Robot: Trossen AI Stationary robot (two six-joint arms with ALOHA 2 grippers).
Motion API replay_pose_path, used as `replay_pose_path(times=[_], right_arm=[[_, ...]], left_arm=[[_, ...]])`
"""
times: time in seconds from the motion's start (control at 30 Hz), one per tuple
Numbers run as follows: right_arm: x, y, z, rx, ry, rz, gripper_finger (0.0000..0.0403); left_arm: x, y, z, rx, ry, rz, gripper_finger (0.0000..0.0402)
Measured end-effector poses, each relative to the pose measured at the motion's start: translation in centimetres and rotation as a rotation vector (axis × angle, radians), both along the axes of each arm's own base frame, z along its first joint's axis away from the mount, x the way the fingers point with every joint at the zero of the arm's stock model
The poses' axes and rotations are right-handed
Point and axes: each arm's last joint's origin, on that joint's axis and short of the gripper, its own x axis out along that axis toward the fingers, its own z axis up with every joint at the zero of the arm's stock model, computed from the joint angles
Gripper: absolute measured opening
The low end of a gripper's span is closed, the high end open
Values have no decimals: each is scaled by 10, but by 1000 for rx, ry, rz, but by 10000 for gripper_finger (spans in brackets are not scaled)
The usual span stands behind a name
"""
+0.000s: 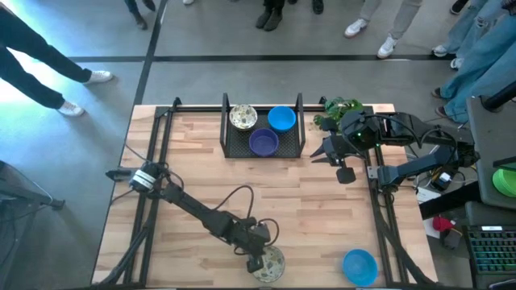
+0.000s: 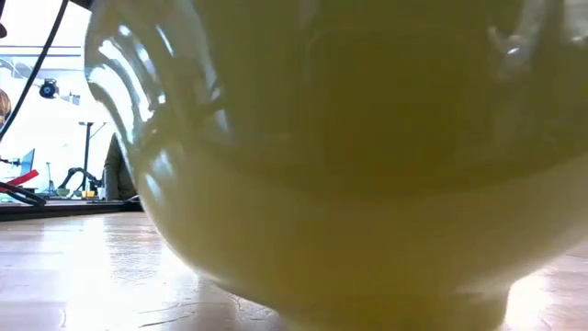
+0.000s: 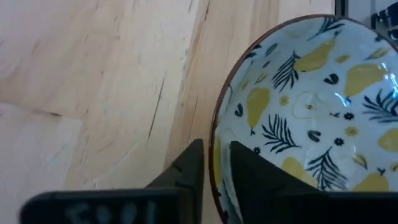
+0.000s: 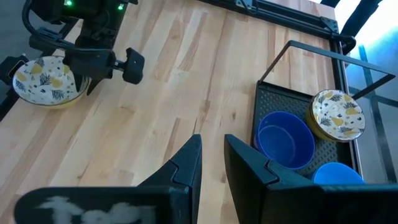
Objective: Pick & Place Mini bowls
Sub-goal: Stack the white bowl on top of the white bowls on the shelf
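A cream bowl with a leaf and pear pattern [image 1: 269, 264] is seen at the near edge of the table [image 1: 193, 161], well apart from the black mesh tray [image 1: 264, 145] at the far side. Its rim is between the still closing fingers of the left gripper [image 1: 256, 259]; in the left wrist view one finger [image 3: 186, 171] is placed outside the rim and the other inside the bowl [image 3: 311, 106]. The low view is almost filled by this bowl's pale side [image 2: 349, 184], which is set on the wood.

Three more bowls are held in the tray: a second patterned one [image 1: 243, 118], a bright blue one [image 1: 281, 118] and a darker blue-purple one [image 1: 264, 142] in front of them. Another bright blue bowl [image 1: 359, 266] is seen at the near right corner of the table, well apart from the tray.

The right gripper [image 1: 329, 153] is held just right of the tray, beside a green plant [image 1: 334, 109], its fingers close together with nothing between them
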Motion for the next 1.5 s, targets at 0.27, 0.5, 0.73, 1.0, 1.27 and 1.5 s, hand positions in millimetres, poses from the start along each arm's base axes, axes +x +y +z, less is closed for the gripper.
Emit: replay_pose_path(times=[0.27,0.5,0.73,1.0,1.27,1.5], right_arm=[[0,0,0,-2,0,-1,66],[0,0,0,-6,-1,-3,66],[0,0,0,-6,-1,-4,66],[0,0,0,-9,-1,-2,66],[0,0,0,-11,-1,-1,66],[0,0,0,-9,3,-3,66]], left_arm=[[1,1,1,-33,7,31,10],[2,2,3,-46,14,24,5],[8,4,9,-82,17,31,5],[10,7,19,-150,19,50,5],[9,24,48,-211,-7,82,5],[-3,55,81,-198,22,149,5]])
